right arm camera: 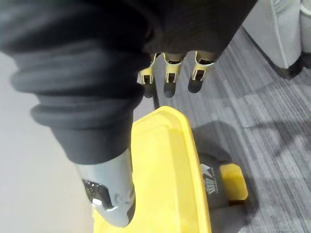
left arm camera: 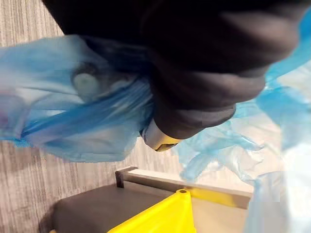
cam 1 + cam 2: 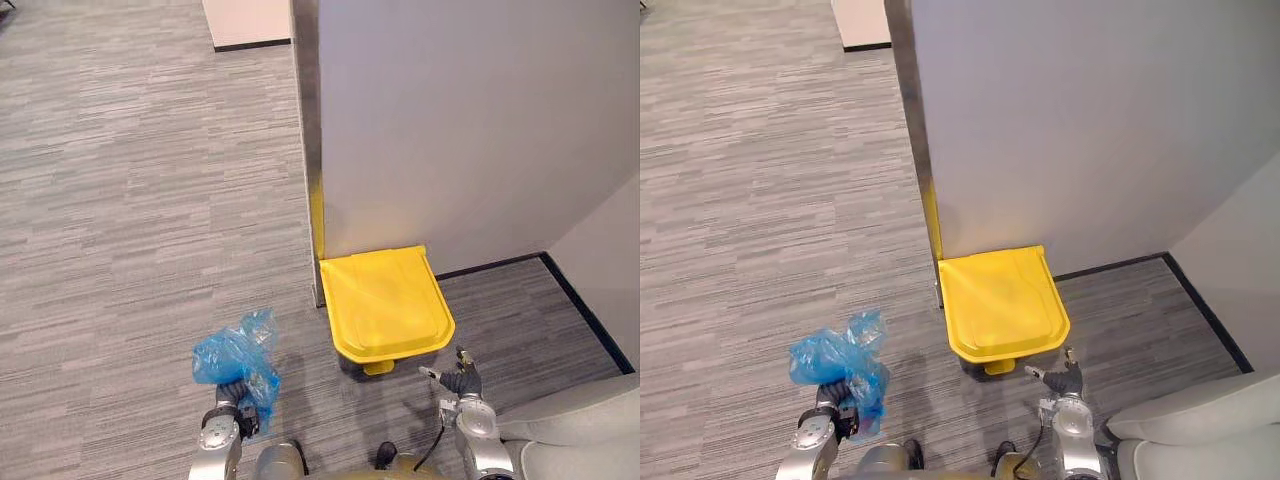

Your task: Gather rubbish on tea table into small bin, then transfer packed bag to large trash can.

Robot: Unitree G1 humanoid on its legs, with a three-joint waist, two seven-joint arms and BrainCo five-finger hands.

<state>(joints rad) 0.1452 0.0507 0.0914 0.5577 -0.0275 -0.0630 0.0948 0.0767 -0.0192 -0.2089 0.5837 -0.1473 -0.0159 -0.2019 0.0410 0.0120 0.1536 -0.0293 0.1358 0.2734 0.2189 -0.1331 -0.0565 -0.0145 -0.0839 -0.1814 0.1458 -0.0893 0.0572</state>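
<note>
No writing can be read anywhere. The one mark is a small white graphic on the dark base of the trash can, seen in the right wrist view beside the yellow pedal (image 1: 233, 181), and it is too small to make out.

The bag (image 3: 233, 355) is thin, crinkled, see-through blue plastic, bunched into a loose bundle. It sits on top of the left hand (image 3: 231, 394), low on the robot's left and above the carpet (image 3: 120, 200). It is well apart from the trash can. The left wrist view shows the film twisted into a rope against the dark ribbed cover, and the fingers (image 2: 159, 139) are clamped on the bag.

The trash can has a smooth, glossy yellow lid (image 3: 386, 298) with rounded front corners. The lid is closed, and the can stands against the plain grey wall (image 3: 450, 130) by a metal corner strip (image 3: 305, 100). The carpet is grey with fine streaks.

The right hand (image 3: 462, 381) hangs just in front of the can's right corner. Its fingers (image 1: 169, 82) are straight, slightly apart and holding nothing. A pale padded sofa (image 3: 580, 420) fills the lower right corner of the eye views.
</note>
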